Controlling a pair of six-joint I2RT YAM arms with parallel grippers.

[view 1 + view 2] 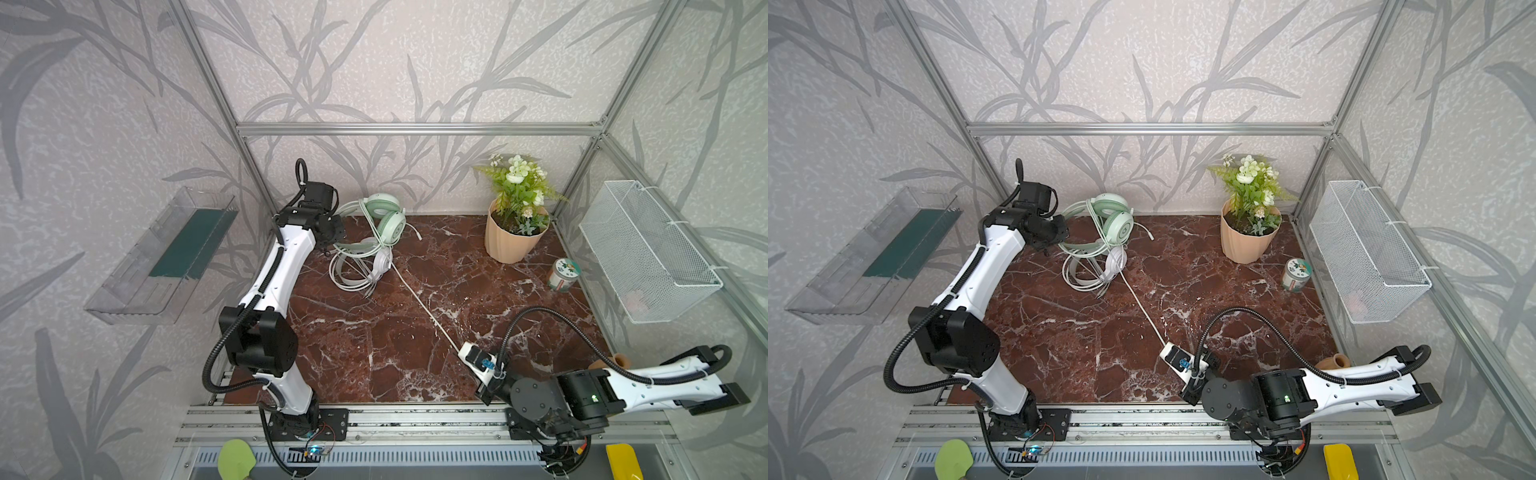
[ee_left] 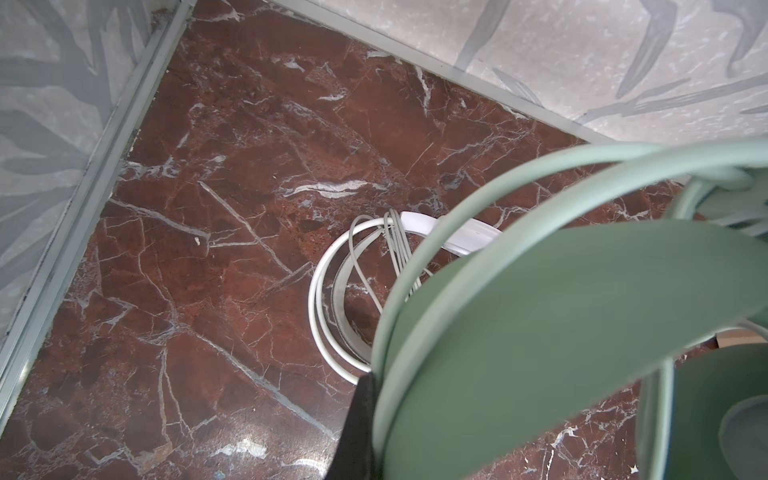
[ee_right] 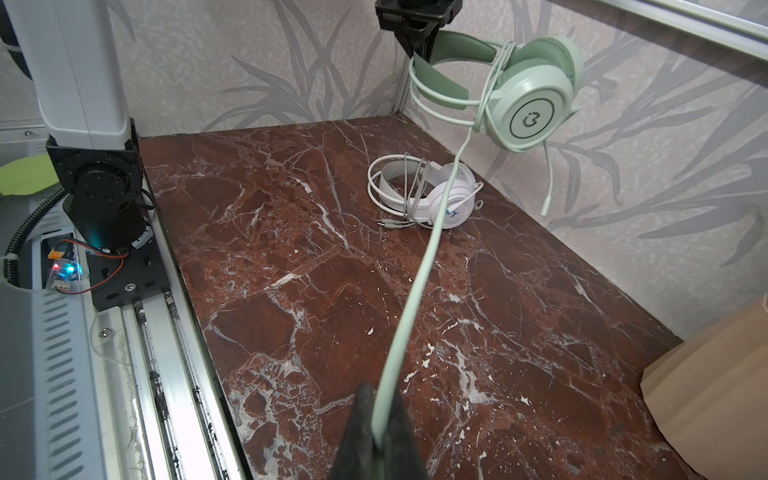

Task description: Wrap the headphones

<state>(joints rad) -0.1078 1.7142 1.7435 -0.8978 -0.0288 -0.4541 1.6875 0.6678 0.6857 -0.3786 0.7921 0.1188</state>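
The pale mint green headphones (image 1: 388, 216) (image 1: 1115, 216) hang above the table's back left. My left gripper (image 3: 417, 52) is shut on their headband (image 2: 561, 332), and one dark finger (image 2: 357, 424) shows beside the band. Their thin mint cable (image 1: 424, 307) (image 3: 415, 291) runs taut and diagonal to my right gripper (image 3: 380, 432) (image 1: 463, 351), which is shut on it near the table's front. The white headphones (image 1: 374, 266) (image 3: 436, 195) lie on the marble below the green pair, their cable looped round the headband (image 2: 332, 291).
A peach pot of flowers (image 1: 513, 237) stands at the back right, with a small tin (image 1: 562, 275) near it. A white wire basket (image 1: 648, 253) hangs on the right wall and a clear tray (image 1: 166, 257) on the left wall. A small clay vase (image 1: 615, 361) sits behind the right arm.
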